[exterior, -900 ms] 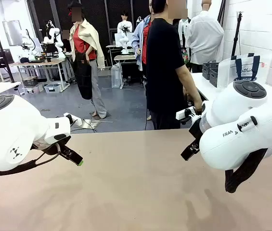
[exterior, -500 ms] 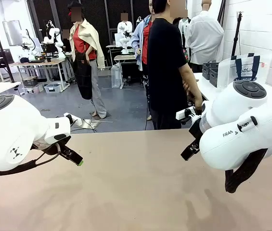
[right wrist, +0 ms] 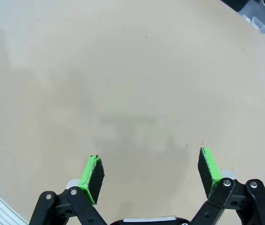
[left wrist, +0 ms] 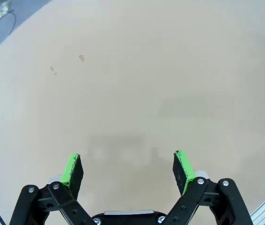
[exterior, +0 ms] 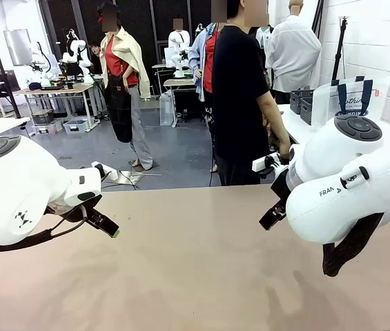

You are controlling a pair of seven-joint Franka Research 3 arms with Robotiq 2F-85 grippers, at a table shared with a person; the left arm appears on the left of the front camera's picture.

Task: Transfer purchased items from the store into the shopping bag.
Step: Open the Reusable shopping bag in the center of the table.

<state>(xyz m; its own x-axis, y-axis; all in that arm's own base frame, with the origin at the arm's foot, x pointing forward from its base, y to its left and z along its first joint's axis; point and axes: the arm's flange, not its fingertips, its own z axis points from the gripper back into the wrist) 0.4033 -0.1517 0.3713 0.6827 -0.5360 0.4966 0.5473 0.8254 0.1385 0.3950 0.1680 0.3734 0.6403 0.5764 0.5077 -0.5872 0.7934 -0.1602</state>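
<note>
**Bag far off, a hand close by: where this could go wrong**

Both arms hang low over the bare bench [exterior: 195,269]. The left claw [left wrist: 126,157] is spread wide with nothing between its green pads. The right claw [right wrist: 149,155] is spread just as wide and is also empty. The shopping bag [exterior: 352,96] stands upright on a side bench behind the right arm, well apart from either claw and near some dark lattice baskets [exterior: 304,103]. Where the purchased items lie I cannot tell.

The person [exterior: 239,96] stands at the far edge, turned toward that side bench, with one hand [exterior: 282,148] just beside the right arm's wrist. I judge this the chief hazard, since any swing of the right arm toward the bag could strike that hand or forearm.

The second worry is the bag itself. It looks thin and limp, so once set on the bench its mouth may sag shut. A claw lowering goods could then push the film down or snag a handle, and closing on plastic instead of an item could drag or tear it. Reaching out before bag and goods are within range would only waste the move
</note>
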